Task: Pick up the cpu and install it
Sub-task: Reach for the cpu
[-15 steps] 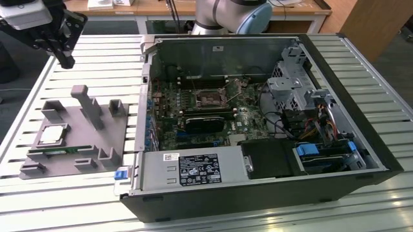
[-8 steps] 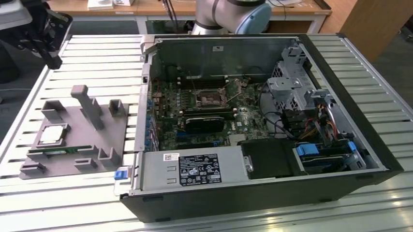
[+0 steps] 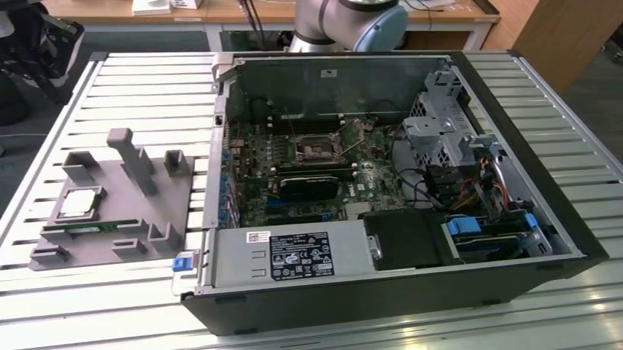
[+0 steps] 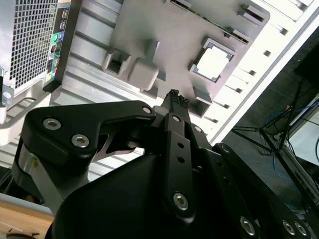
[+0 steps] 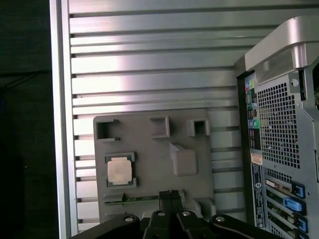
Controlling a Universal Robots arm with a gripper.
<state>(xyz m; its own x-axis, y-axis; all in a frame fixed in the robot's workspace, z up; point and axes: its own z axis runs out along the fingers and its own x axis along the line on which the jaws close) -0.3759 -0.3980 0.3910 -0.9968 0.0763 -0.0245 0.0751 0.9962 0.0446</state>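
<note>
The cpu (image 3: 78, 203) is a small silver square lying flat in a recess on the grey tray (image 3: 119, 195), at the exterior view's left, beside the open computer case. Both wrist views look down on the cpu (image 5: 120, 170) (image 4: 213, 63) on the tray (image 5: 144, 149) (image 4: 164, 25) from well above. My gripper (image 5: 171, 194) (image 4: 174, 96) hangs high over the tray's edge, apart from the cpu. Its black fingers are pressed together with nothing between them. The dark square socket (image 3: 316, 152) sits on the motherboard inside the case.
A green memory stick (image 3: 87, 227) (image 5: 134, 198) lies in a slot on the tray near the cpu. Grey posts (image 3: 133, 157) rise from the tray. The open case (image 3: 389, 277) (image 5: 279, 149) holds a black card, cables and drive cages. All rests on a slatted metal table (image 3: 146, 95).
</note>
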